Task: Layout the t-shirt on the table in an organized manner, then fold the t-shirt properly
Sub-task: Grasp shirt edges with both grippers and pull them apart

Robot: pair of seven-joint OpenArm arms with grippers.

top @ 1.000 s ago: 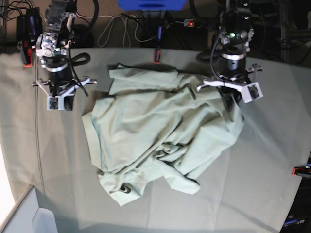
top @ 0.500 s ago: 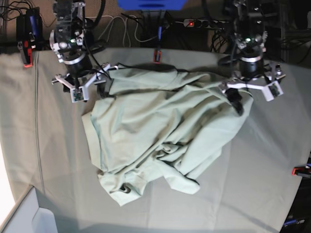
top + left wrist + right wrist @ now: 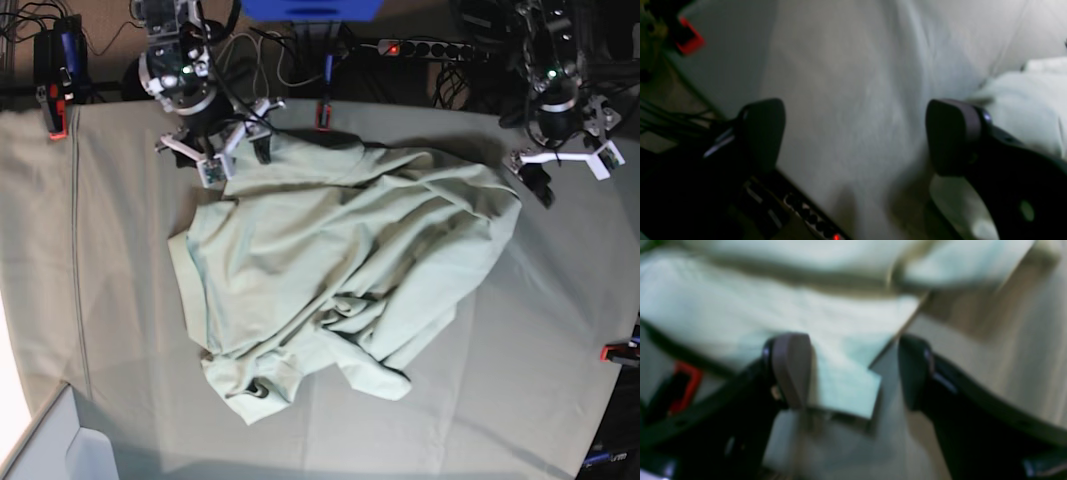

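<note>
Currently the pale mint-green collared soft-fabric t-shirt (image 3: 335, 270) lies crumpled mid-frame on the grey-green cloth-covered counter (image 3: 90, 300), both left gripper (image 3: 562, 165) and right gripper (image 3: 222, 150) jaws apart, empty, likely between spreading pulls.

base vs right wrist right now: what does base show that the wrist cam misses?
Base only: the whole pale mint-green collared shirt, crumpled, on the table covered in grey-green cloth; the left claw open, clear of the shirt; a power strip behind.

Right wrist only: close up, a flat shirt edge lies between the open fingers of the right claw, ungripped.

Both: shirt, table cloth, right claw.
</note>
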